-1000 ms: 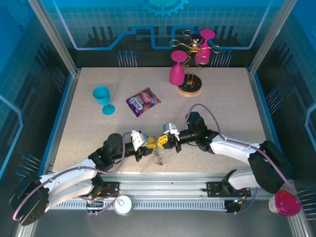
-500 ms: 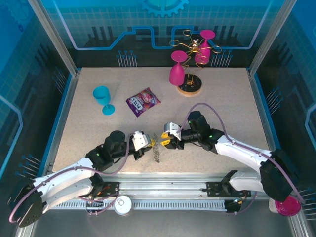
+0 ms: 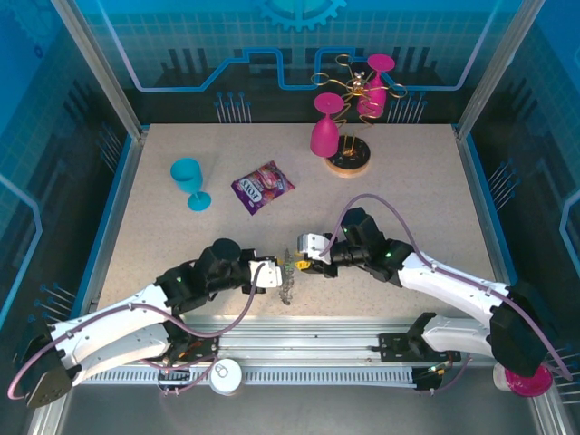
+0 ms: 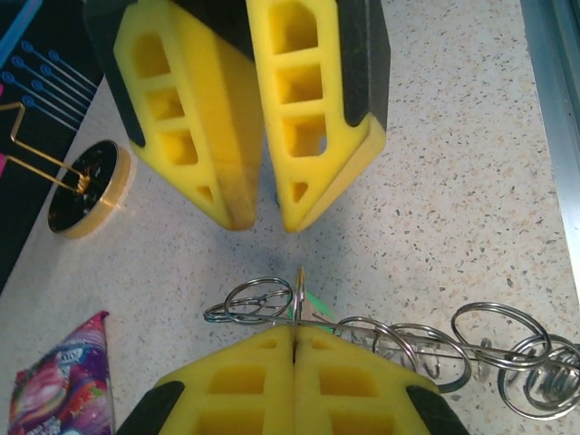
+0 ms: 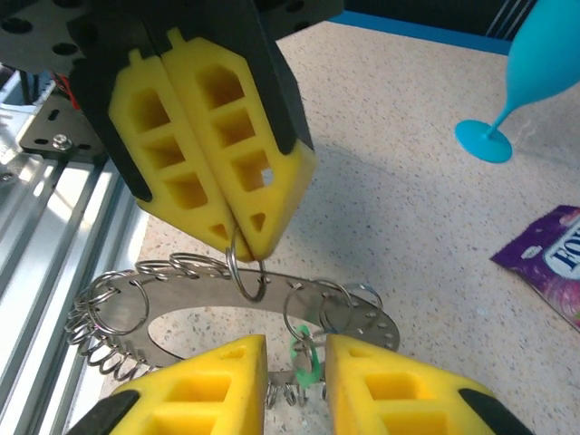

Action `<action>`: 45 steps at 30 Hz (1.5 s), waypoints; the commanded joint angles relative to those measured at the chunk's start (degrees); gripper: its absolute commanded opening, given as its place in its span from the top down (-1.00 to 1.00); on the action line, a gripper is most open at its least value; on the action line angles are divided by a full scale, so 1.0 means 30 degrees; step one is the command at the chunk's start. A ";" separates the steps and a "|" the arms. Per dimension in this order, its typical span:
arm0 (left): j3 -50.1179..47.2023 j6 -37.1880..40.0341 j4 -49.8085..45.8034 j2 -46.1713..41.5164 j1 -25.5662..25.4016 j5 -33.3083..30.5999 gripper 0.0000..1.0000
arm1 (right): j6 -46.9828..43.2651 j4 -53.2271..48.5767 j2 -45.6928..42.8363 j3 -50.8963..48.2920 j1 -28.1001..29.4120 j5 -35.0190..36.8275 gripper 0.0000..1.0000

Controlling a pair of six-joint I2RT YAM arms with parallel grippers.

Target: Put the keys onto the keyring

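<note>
Left claw [image 5: 245, 240] clamped shut on a wire loop of the keyring [image 5: 195, 294] — held in the air, front to back, near the counter's [image 5: 408, 136] front edge; right claw [image 4: 269, 222] opposite, parted — green key [image 5: 304, 355] between its fingers, seemingly unpinched.

Left claw [image 3: 272, 275] and right claw [image 3: 305, 264] face nose to nose across the keyring [image 3: 288, 290] near the bench's [image 3: 417, 208] front edge (snack packet [image 3: 262, 188] and blue goblet [image 3: 188, 177] behind)

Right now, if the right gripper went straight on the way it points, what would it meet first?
Probably the keyring, its metal band lying just beyond the right gripper; the left gripper, shut on one of its loops, comes right behind. Depth is hard to judge.
</note>
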 commanded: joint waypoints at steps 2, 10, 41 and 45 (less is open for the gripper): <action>-0.0183 0.1625 0.1094 -0.0646 -0.0165 0.0230 1.00 | -0.0435 0.0510 0.0297 -0.0345 0.0360 -0.1254 0.52; -0.0086 0.1887 0.0766 -0.0733 -0.0164 0.0569 1.00 | -0.0568 0.1551 0.0436 -0.0498 0.0683 -0.1257 0.51; 0.1835 -0.0404 -0.1574 -0.0020 -0.0110 0.1518 1.00 | -0.1031 0.2285 0.1444 -0.0007 0.1715 -0.0728 1.00; 0.1257 -0.2060 -0.0988 -0.1085 0.0578 0.1665 0.67 | 0.0310 0.3896 0.1041 -0.0812 0.0941 -0.2135 1.00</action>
